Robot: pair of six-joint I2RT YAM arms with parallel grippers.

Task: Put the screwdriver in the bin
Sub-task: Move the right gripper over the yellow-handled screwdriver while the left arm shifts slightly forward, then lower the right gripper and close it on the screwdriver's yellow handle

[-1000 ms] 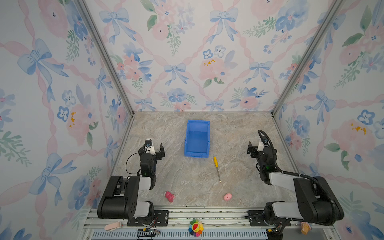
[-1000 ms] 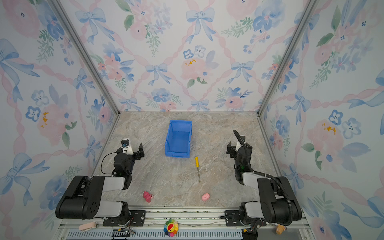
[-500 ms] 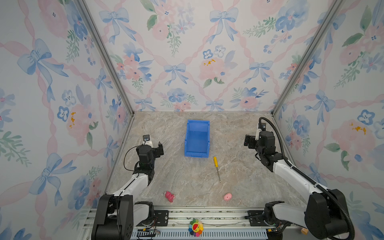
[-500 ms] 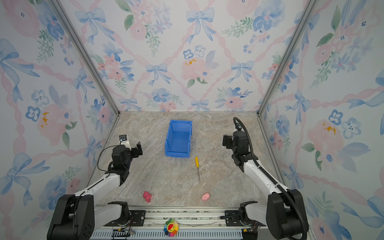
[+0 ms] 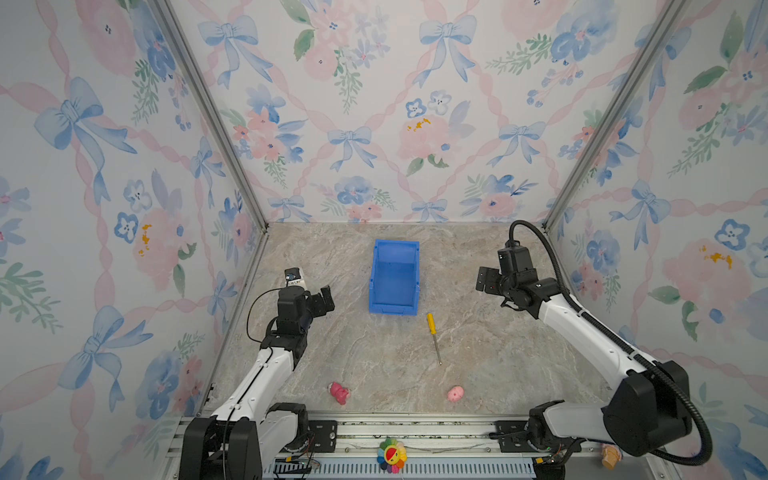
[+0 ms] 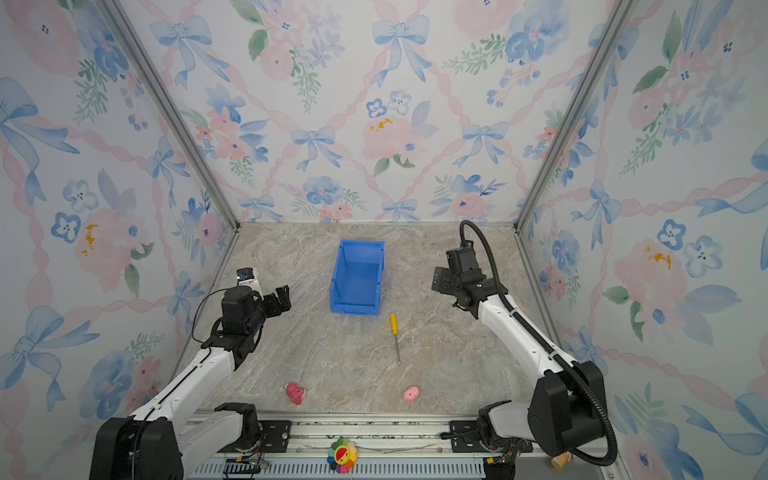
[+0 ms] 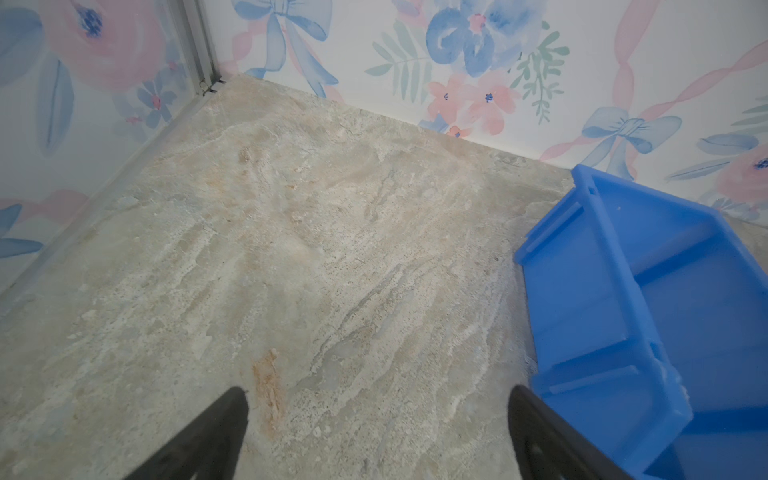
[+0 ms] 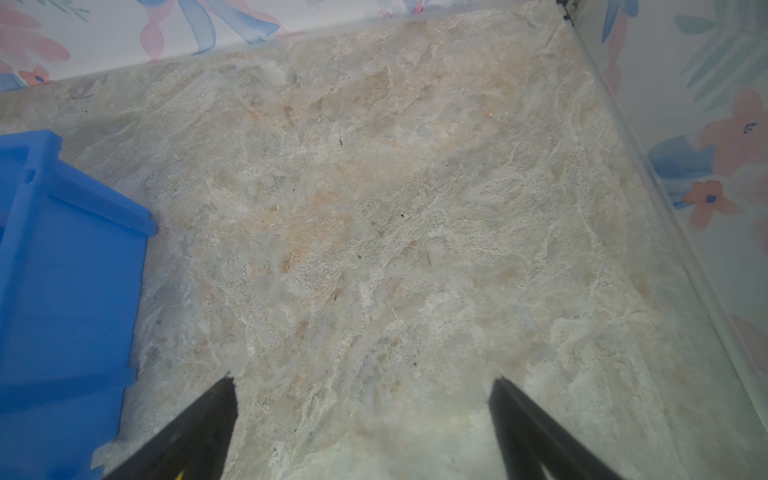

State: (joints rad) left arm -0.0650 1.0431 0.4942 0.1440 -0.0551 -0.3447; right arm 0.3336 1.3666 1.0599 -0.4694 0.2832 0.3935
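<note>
Hovering with right claw point(image 5: 485, 281) released and empty, well apart from slim yellow-plastic-handled, silver-shafted screwdriver point(image 5: 434, 338) lying flat on tabletop point(image 5: 353, 353), inward and baseward of claw. Straddle handle point(image 5: 430, 321) crosswise, lower, clench; carry to bright blue rectangular plastic bin point(image 5: 395, 246) inward of claw.

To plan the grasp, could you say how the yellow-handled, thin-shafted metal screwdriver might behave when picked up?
The screwdriver is likely rigid: its shaft lies straight. On the flat stone-patterned table, its slim handle may roll if nudged. Gripped by the thin shaft, it would probably tip handle-down.
</note>
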